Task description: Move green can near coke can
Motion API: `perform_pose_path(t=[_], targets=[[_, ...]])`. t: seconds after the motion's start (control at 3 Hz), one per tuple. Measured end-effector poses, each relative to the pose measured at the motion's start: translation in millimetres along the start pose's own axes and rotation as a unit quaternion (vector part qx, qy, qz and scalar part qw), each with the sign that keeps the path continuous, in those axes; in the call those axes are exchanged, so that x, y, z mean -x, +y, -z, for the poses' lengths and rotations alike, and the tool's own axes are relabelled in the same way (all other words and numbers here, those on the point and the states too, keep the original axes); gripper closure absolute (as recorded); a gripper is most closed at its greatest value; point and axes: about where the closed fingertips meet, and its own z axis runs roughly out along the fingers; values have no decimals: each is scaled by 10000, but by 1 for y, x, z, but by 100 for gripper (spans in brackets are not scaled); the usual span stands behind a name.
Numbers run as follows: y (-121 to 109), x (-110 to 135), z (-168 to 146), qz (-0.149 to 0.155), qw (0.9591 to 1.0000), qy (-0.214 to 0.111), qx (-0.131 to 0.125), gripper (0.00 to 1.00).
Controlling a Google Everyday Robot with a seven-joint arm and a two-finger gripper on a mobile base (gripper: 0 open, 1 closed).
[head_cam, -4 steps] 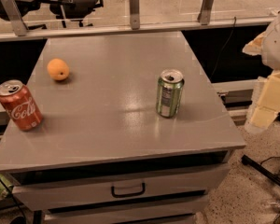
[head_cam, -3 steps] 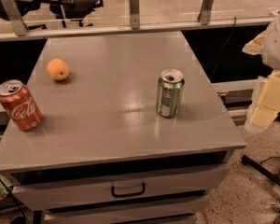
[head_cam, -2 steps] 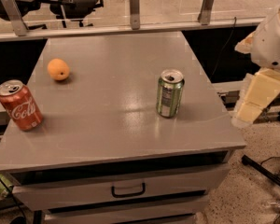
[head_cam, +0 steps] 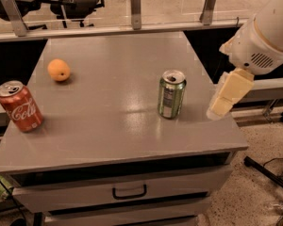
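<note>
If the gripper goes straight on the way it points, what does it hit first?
Likely the table near its right edge, not the green can: the gripper, right of the can, points down-left. Depth is unclear.

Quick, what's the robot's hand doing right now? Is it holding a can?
Gripper: right of the green can, not touching it, holding no can; it is open.

My arm (head_cam: 266, 34) is a fat, rounded white housing of smooth plastic, with a small oval grille of dark slots on its side. Under it my gripper (head_cam: 221, 105) is a pale cream, blocky piece with flat faces, narrowing downward; it sits over the table's (head_cam: 108, 140) right edge.
</note>
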Motion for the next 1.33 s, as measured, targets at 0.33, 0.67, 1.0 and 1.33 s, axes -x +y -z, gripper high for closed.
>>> perform_pose_path(t=[0.33, 0.67, 1.0, 1.33], targets=[[-5, 7, -21, -124, 9998, -163, 54, 0], [-11, 15, -39, -216, 9991, -346, 124, 0], [-13, 31, -53, -204, 9981, -554, 193, 0], [-10, 48, -66, -146, 9968, -715, 311, 0]])
